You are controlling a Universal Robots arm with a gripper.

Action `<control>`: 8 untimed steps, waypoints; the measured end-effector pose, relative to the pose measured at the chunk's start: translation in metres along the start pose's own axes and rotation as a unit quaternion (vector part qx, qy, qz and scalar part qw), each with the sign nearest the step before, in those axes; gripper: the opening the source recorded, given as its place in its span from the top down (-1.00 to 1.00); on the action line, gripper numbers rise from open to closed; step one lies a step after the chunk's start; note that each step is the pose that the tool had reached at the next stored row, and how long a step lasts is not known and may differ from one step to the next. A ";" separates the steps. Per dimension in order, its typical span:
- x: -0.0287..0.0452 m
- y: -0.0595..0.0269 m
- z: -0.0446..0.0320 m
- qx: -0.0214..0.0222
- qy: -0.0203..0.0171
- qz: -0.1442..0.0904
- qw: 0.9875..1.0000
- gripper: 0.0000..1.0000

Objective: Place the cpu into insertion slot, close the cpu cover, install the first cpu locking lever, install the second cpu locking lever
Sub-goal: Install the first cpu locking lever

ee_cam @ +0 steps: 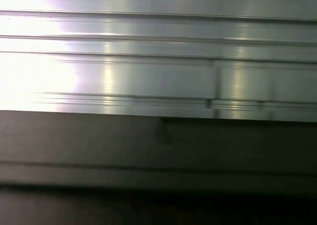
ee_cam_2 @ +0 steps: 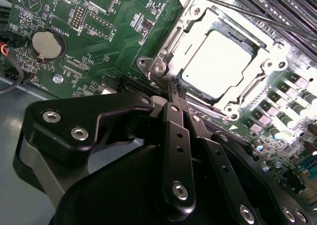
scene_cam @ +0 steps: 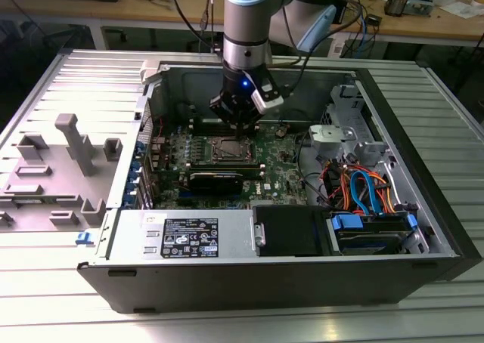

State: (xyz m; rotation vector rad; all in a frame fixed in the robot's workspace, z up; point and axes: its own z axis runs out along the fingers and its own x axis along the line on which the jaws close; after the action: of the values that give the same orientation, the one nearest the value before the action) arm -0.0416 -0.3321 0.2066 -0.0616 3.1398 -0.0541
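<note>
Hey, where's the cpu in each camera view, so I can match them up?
Exterior view: the cpu sits mid-motherboard, just below the gripper.
Second wrist view: the cpu lies just past the gripper, bright and square.
First wrist view: it faces ribbed metal and a dark band.
Shared landmark: the cover, the silvery frame around the cpu in the exterior and second wrist views.

No txt legible; PSU label [scene_cam: 189, 238] print too small.
</note>
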 end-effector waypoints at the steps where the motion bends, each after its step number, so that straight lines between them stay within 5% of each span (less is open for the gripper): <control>1: -0.0002 -0.0004 0.0004 0.000 0.000 0.000 1.000 0.79; 8: -0.0011 -0.0014 0.0039 0.002 0.001 0.000 1.000 0.79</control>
State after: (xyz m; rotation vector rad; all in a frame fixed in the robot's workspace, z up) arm -0.0403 -0.3337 0.2027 -0.0617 3.1416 -0.0595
